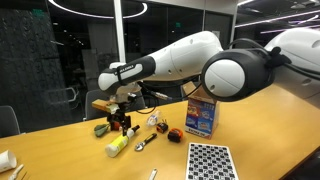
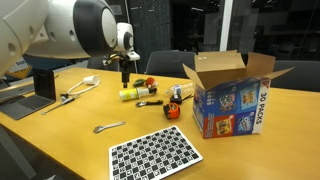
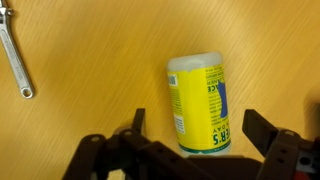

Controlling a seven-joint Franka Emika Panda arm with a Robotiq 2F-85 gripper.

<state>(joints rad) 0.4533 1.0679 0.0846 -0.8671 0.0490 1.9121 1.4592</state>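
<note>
- Yellow bottle [image 3: 203, 105], white-capped, lies on its side on the wooden worktop [image 3: 90, 60], under the claw [image 3: 195, 125].
- Claw fingers stand apart on either side of it, seemingly not touching.
- Farther off lies a metal wrench [image 3: 12, 55].

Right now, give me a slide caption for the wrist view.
Open gripper above a yellow-labelled bottle lying on the wooden table, with a wrench at the frame's upper left.
</note>
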